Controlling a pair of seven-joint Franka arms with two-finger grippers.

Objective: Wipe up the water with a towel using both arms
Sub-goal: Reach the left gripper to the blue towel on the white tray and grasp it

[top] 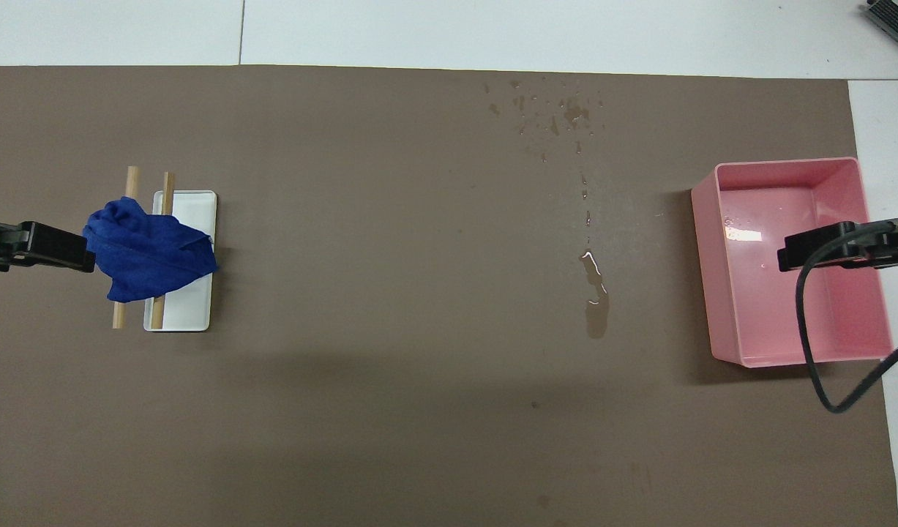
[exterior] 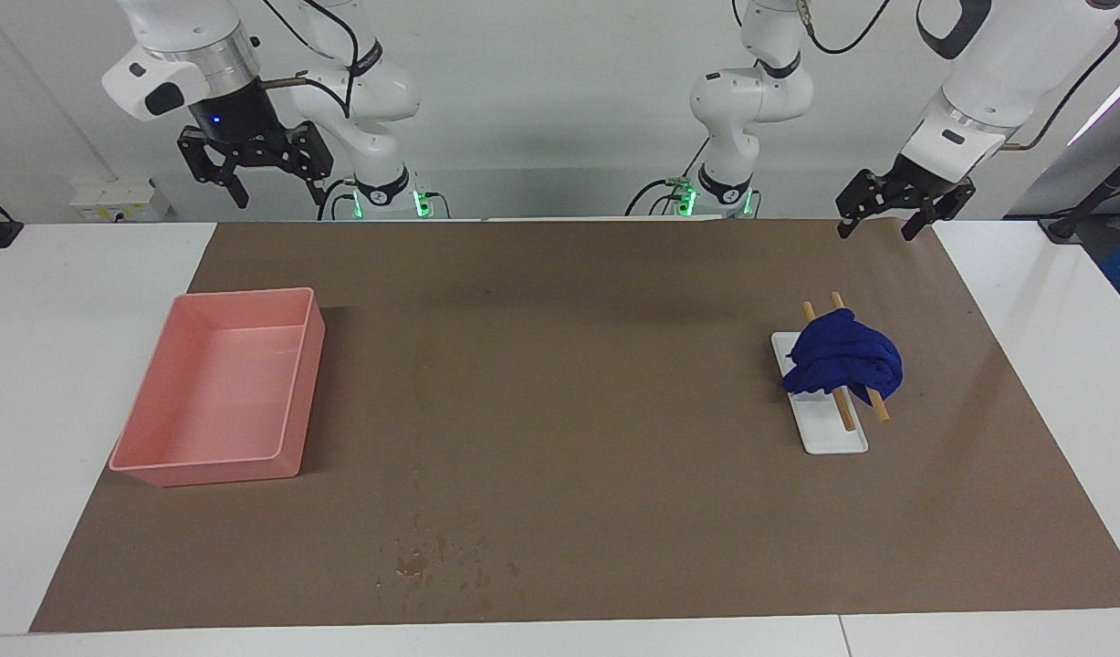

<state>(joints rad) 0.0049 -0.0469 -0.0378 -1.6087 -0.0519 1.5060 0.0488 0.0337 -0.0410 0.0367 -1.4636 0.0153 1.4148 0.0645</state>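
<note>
While no wiping yet begun: towel (exterior: 842,363) untouched, heaped over two wooden sticks (exterior: 840,415), one on white tray (exterior: 832,436), one beside it, toward left arm's end of brown mat (exterior: 560,365).

Spilled water (top: 593,293) unwiped at about 3 o'clock of towel in overhead view, as one puddle plus scattered droplets farther from robots. Left gripper (exterior: 881,222) raised at 1 o'clock of towel in facing view, fingers apart, empty; right gripper (exterior: 266,179) raised above pink bin (exterior: 158,461), fingers apart, empty. Counted: one towel, one tray, two sticks, one bin, two arms. Left to do: picking up, wiping.
</note>
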